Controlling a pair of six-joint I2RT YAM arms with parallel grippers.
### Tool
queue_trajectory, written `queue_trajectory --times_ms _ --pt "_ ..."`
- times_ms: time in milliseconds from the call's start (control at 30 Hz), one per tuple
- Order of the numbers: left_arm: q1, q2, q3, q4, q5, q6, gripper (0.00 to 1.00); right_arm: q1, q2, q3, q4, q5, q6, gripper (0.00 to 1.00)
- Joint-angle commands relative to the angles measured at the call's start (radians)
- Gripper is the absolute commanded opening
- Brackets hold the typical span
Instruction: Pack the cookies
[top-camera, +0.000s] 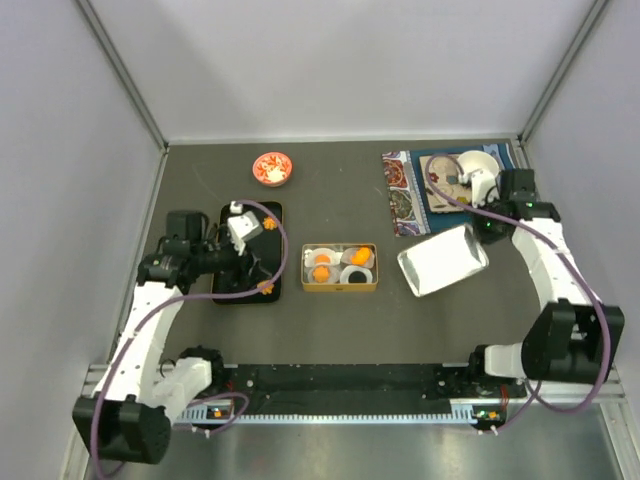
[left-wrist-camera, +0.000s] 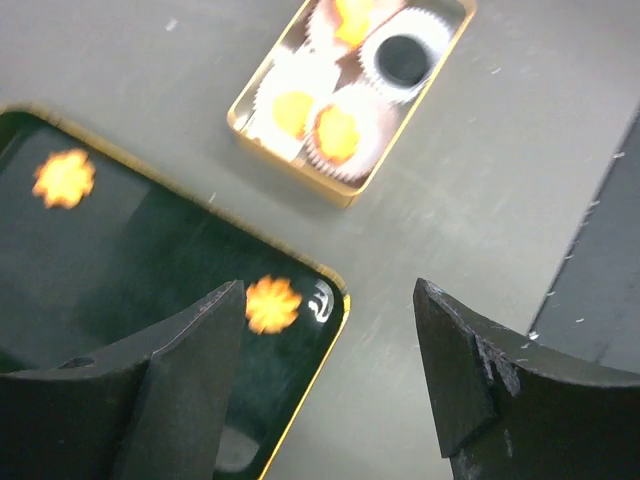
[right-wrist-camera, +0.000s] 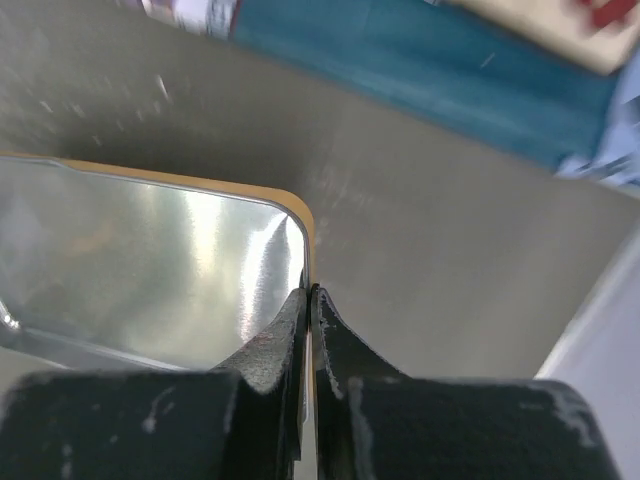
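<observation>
Two flower-shaped orange cookies (left-wrist-camera: 64, 178) (left-wrist-camera: 272, 303) lie on a black gold-rimmed tray (left-wrist-camera: 150, 260), which sits at the left in the top view (top-camera: 232, 270). A gold tin (left-wrist-camera: 437, 52) (top-camera: 340, 287) holds white paper cups; some carry orange cookies (left-wrist-camera: 338, 133) (top-camera: 360, 256) and one cup (left-wrist-camera: 402, 60) holds a round black item. My left gripper (left-wrist-camera: 328, 295) (top-camera: 248, 268) hangs open over the tray's corner, the nearer cookie just inside its left finger. My right gripper (right-wrist-camera: 310, 293) (top-camera: 486, 236) is shut on the rim of the silver tin lid (right-wrist-camera: 150, 270) (top-camera: 443, 260).
A small red bowl (top-camera: 271, 168) stands at the back left. A patterned teal cloth (top-camera: 405, 190) (right-wrist-camera: 430, 60) with a white dish on it lies at the back right, just beyond the lid. Grey walls close in on three sides.
</observation>
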Motion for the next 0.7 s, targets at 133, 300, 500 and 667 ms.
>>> queue_trajectory --times_ms 133,300,500,667 --pt "-0.348 0.185 0.230 0.092 -0.017 -0.237 0.73 0.026 -0.178 0.280 -0.104 -0.126 0.074 0.00" --pt "-0.425 0.281 0.305 0.229 0.025 -0.338 0.73 0.066 -0.200 0.398 -0.102 -0.203 0.146 0.00" --pt "-0.488 0.395 0.370 0.500 0.101 -0.604 0.74 0.149 -0.213 0.430 -0.006 -0.230 0.271 0.00" --pt "-0.513 0.474 0.396 0.701 0.140 -0.830 0.74 0.206 -0.221 0.409 0.080 -0.194 0.357 0.00"
